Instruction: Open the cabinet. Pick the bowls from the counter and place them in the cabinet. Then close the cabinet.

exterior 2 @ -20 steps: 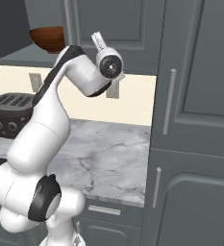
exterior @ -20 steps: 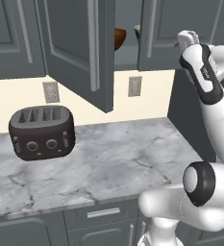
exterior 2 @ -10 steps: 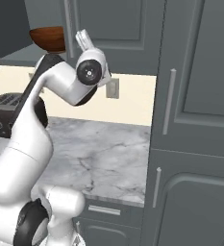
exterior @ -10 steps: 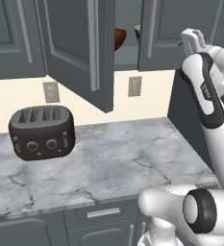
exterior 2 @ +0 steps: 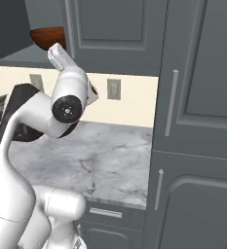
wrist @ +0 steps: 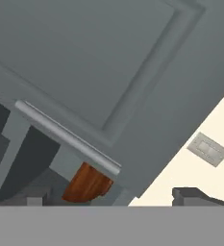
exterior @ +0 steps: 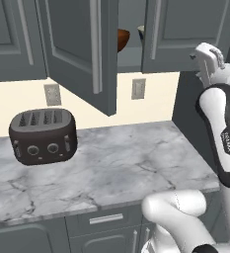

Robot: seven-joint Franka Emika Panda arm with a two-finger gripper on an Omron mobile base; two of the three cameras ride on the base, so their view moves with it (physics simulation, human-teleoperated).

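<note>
The left cabinet door stands open, with both bowls on the shelf. The pincer [wrist: 116, 201] is wide and empty, facing the right door. In the hand view the handle [wrist: 68, 139] lies at 8 o'clock and the brown bowl [wrist: 87, 185] at 7. Over the last second the arm has pulled back and turned. The pale bowl [exterior: 141, 32] sits at 3 o'clock of the brown one. The bench [exterior: 126, 163] holds a toaster [exterior: 42, 136]. Closing looks like what remains.

Arm [exterior: 222, 128] raised, jaws wide apart
</note>
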